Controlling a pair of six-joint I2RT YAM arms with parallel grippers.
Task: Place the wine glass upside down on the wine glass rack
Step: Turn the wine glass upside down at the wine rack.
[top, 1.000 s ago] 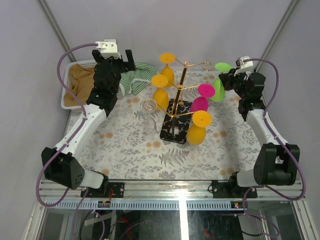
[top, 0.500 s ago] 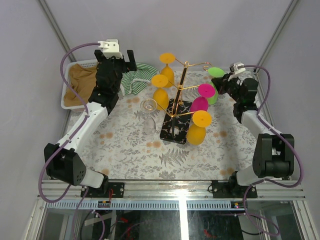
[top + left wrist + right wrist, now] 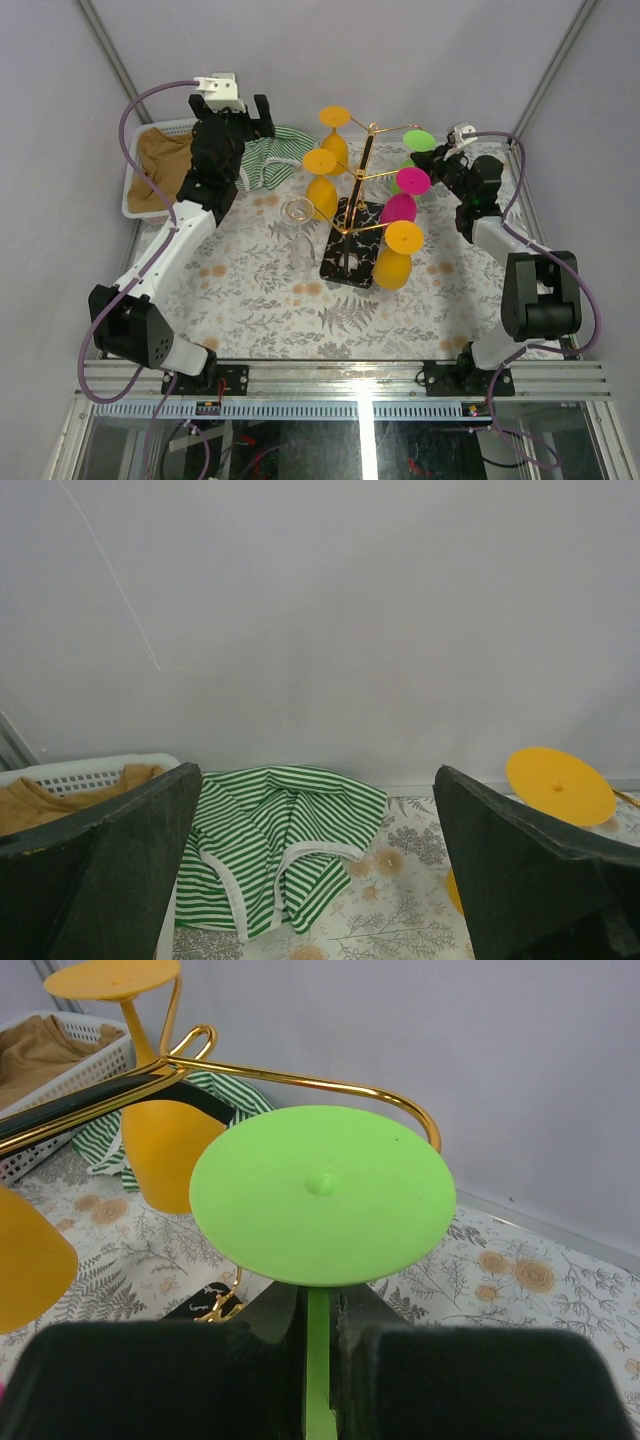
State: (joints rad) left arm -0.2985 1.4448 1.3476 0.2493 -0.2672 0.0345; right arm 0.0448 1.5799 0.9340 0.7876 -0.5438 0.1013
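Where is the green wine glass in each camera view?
Top external: the green wine glass is upper right, in the right gripper.
Left wrist: not in it.
Right wrist: centre, its foot facing the camera, stem clamped below.
Shared landmark: the green striped cloth.
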